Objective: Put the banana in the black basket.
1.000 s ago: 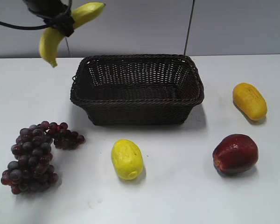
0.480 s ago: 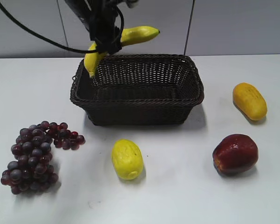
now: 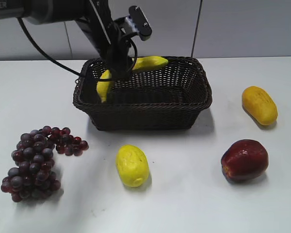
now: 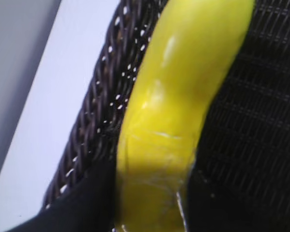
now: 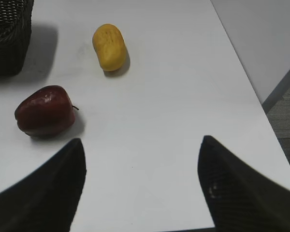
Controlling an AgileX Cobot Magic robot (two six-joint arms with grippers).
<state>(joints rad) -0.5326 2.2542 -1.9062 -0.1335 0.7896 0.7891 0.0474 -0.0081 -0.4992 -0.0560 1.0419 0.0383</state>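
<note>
The long yellow banana (image 3: 148,62) is held inside the black basket (image 3: 145,109), at its back left, one end (image 3: 103,89) low near the left wall. My left gripper (image 3: 119,65) is shut on the banana's middle. In the left wrist view the banana (image 4: 179,106) fills the frame between the dark fingers, with the basket's braided rim (image 4: 101,111) beside it. My right gripper (image 5: 141,159) is open and empty over bare table at the right, out of the exterior view.
A bunch of dark grapes (image 3: 36,162) lies front left. A short oval yellow fruit (image 3: 132,165) lies in front of the basket. A red apple (image 3: 244,159) and an orange-yellow fruit (image 3: 259,104) lie to the right. The table's right edge (image 5: 241,77) shows in the right wrist view.
My left gripper has carried the banana from high at the back left, rightward and down, into the basket's back left part. The right arm has not visibly moved.
</note>
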